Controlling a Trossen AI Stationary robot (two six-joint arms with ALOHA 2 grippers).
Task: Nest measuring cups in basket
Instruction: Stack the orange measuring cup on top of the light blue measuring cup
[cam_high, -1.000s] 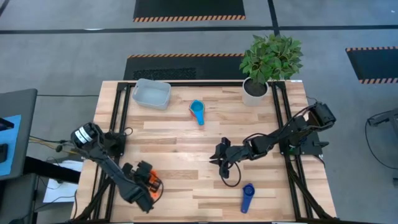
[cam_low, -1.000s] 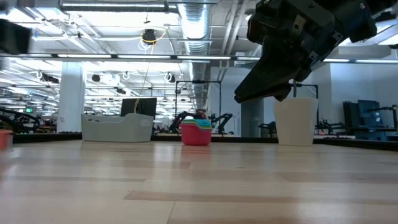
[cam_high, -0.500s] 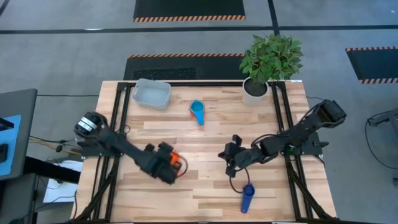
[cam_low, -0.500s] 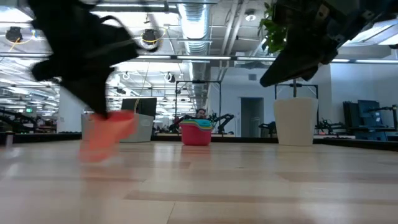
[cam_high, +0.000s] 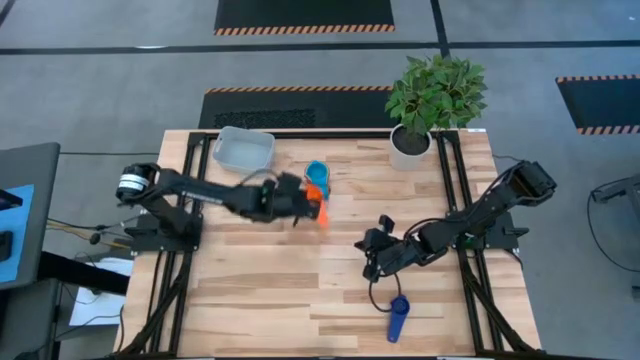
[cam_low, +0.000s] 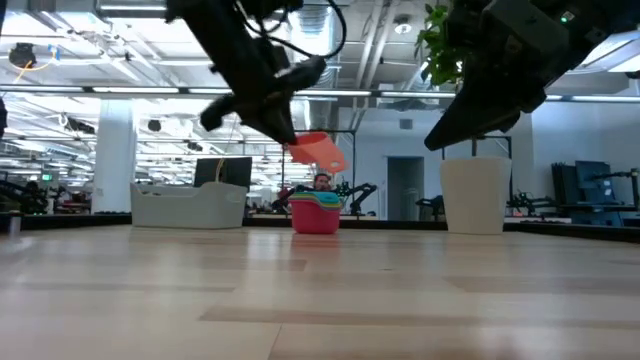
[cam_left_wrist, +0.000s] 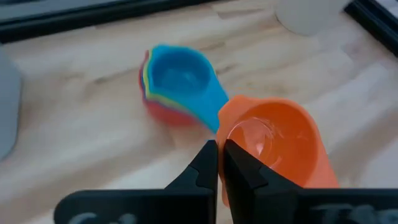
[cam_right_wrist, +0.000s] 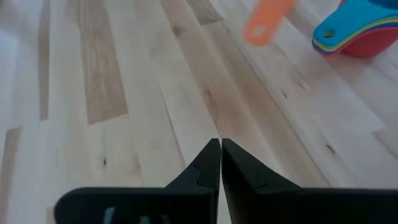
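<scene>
Right now your left gripper (cam_high: 312, 203) sits in the upper middle of the high view, clenched on the rim of the orange measuring cup (cam_left_wrist: 277, 146), which it carries in the air. In the low view that cup (cam_low: 318, 151) hangs tilted above the stack of nested cups (cam_low: 315, 212), clear of the table (cam_low: 320, 300).

You can see the stack (cam_high: 317, 177) in the upper centre of the high view, just beside the left gripper. From the left wrist view it shows a light blue cup on top, with green, yellow and red edges under it (cam_left_wrist: 177, 84).

The basket (cam_high: 244, 150) stands near the upper left corner of the table (cam_high: 280, 290) in the high view, apart from the stack, with no cups visible in it. The dark blue measuring cup (cam_high: 398, 317) lies alone in the lower right part of that view.

Your right gripper (cam_high: 374, 262) hovers right of centre in the high view, above the dark blue cup in the frame, and its fingers (cam_right_wrist: 208, 165) are pressed together on nothing. The white plant pot (cam_high: 410, 147) stands at the table's upper right.
</scene>
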